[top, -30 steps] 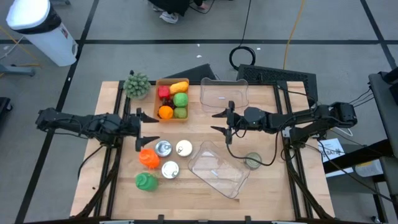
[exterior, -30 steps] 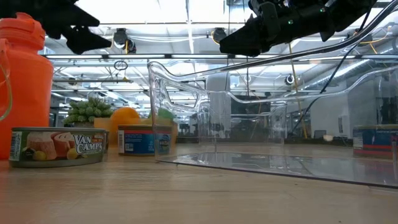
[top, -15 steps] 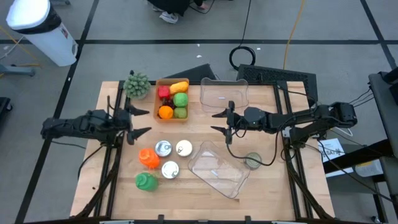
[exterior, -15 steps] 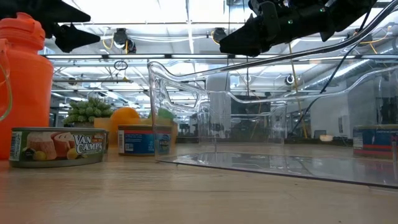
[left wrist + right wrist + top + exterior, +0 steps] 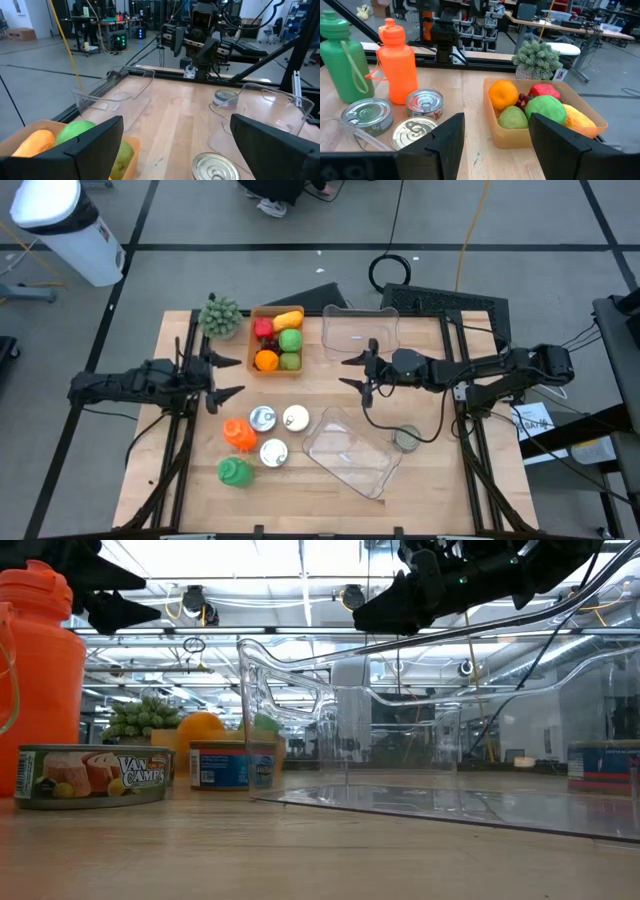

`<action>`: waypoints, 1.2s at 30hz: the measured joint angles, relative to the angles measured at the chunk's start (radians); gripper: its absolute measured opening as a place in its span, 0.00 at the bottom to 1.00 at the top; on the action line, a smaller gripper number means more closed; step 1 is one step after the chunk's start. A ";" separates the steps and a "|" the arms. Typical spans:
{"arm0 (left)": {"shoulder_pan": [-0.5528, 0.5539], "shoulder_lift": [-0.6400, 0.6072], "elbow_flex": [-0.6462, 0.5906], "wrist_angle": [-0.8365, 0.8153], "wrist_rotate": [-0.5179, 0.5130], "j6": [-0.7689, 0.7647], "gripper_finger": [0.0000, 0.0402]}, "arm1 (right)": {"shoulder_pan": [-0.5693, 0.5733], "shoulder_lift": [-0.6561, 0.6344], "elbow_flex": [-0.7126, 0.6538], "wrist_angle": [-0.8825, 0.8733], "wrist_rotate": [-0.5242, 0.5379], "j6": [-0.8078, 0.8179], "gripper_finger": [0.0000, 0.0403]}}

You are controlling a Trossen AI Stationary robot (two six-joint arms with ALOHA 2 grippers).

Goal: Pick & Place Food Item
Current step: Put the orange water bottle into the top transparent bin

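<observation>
A plastic tray (image 5: 277,340) at the far middle of the table holds an orange (image 5: 503,93), two green fruits (image 5: 545,110), a red one and a yellow one (image 5: 288,318). Three tins (image 5: 263,418) stand upright on the table near its middle. My left gripper (image 5: 229,377) hovers open above the table, left of the tray and tins, with nothing between its fingers (image 5: 75,145). My right gripper (image 5: 349,372) hovers open, level, right of the tray, and faces it (image 5: 497,137).
An orange bottle (image 5: 238,433) and a green bottle (image 5: 235,471) stand near the tins. One clear tub (image 5: 360,330) lies at the far middle, another (image 5: 350,450) at the near middle, with a fourth tin (image 5: 407,438) beside it. A small plant (image 5: 220,315) stands at the far left.
My left gripper has drawn back toward the table's left edge and a little toward the far edge, away from above the tins, still open. My right gripper has kept still.
</observation>
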 joint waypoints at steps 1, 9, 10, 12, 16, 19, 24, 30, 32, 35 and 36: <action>0.000 0.000 -0.016 0.017 0.000 -0.001 0.96 | -0.001 0.000 0.000 -0.002 0.000 0.000 0.52; 0.024 0.000 -0.117 0.107 -0.063 -0.083 0.94 | -0.001 0.000 0.000 -0.001 -0.001 0.001 0.52; 0.030 0.000 -0.130 0.124 -0.061 -0.093 0.93 | -0.001 0.000 0.000 -0.001 -0.001 0.001 0.52; 0.038 0.000 -0.150 0.162 -0.051 -0.099 0.92 | -0.001 0.000 0.000 -0.001 -0.001 0.001 0.52; 0.050 0.000 -0.175 0.184 -0.044 -0.107 0.92 | -0.001 0.000 0.000 -0.001 -0.001 0.002 0.52; 0.052 0.000 -0.184 0.235 -0.043 -0.106 0.93 | -0.001 0.000 0.000 -0.001 -0.002 0.015 0.52; 0.050 0.000 -0.186 0.270 0.005 -0.070 0.96 | -0.001 0.000 0.000 -0.001 -0.002 0.019 0.52; 0.050 0.001 -0.186 0.280 0.063 -0.087 0.96 | -0.001 0.000 0.000 -0.001 -0.002 0.019 0.52; 0.050 0.000 -0.186 0.304 0.147 -0.084 0.95 | -0.001 0.000 0.000 -0.001 -0.002 0.019 0.52; 0.050 0.000 -0.186 0.333 0.297 -0.113 0.93 | -0.001 0.000 0.000 -0.001 -0.002 0.019 0.52; 0.050 0.001 -0.186 0.345 0.348 -0.131 0.93 | -0.001 0.000 0.000 -0.001 -0.002 0.019 0.52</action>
